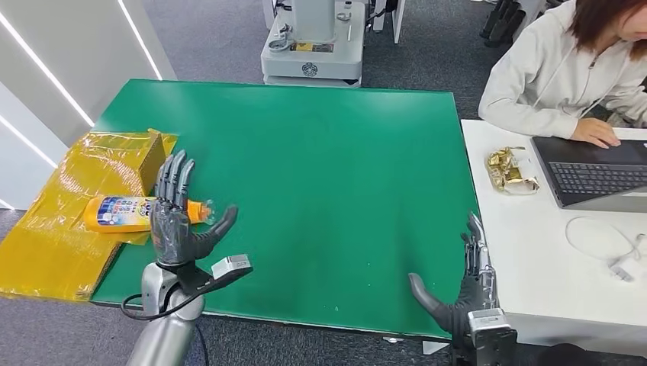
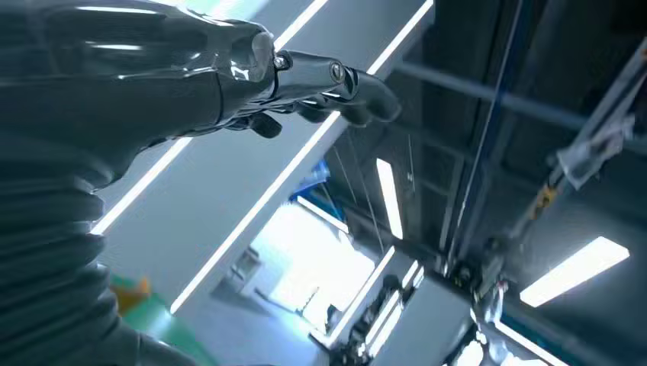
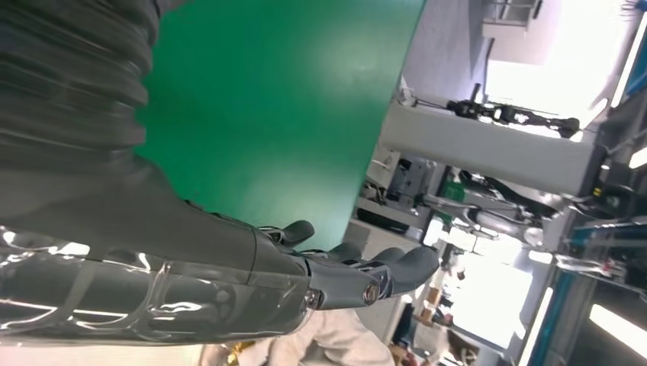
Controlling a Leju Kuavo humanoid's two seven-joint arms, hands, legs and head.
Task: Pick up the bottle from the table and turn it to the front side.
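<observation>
The left hand (image 1: 177, 221), dark grey and many-fingered on a silver arm, was raised above the near left part of the green-topped counter (image 1: 320, 191), palm turned toward the counter's middle. Its fingers (image 1: 174, 177) were stretched upward and held close together, the thumb spread out to the side, and nothing was held in them. In the left wrist view the same hand (image 2: 229, 76) was seen against a white wall with light strips, its fingers (image 2: 358, 88) extended and free of any object.

The right hand (image 1: 467, 293) was raised above the near right corner of the counter, its fingers (image 1: 473, 244) pointed away from the robot and its thumb spread toward the counter's middle, with nothing grasped. In the right wrist view the hand (image 3: 336, 274) was seen over the green surface with its fingers (image 3: 404, 263) lightly extended.

The yellow plastic bottle with a blue-and-white label and an orange cap (image 1: 130, 213) was seen lying on its side at the left edge of the counter, resting on crinkled yellow plastic wrapping (image 1: 53, 229) beside a yellow-wrapped box (image 1: 133, 156). Its cap end was pointed toward the counter's middle, and in the head view its middle was partly hidden behind the left hand; whether the fingers touched it could not be told.

At the white desk (image 1: 534, 252) on the right, a person in a light hooded top (image 1: 549, 76) was seated at a dark laptop (image 1: 595, 171), with a gold foil wrapper (image 1: 511, 171) and a white cable (image 1: 610, 244) lying nearby.
</observation>
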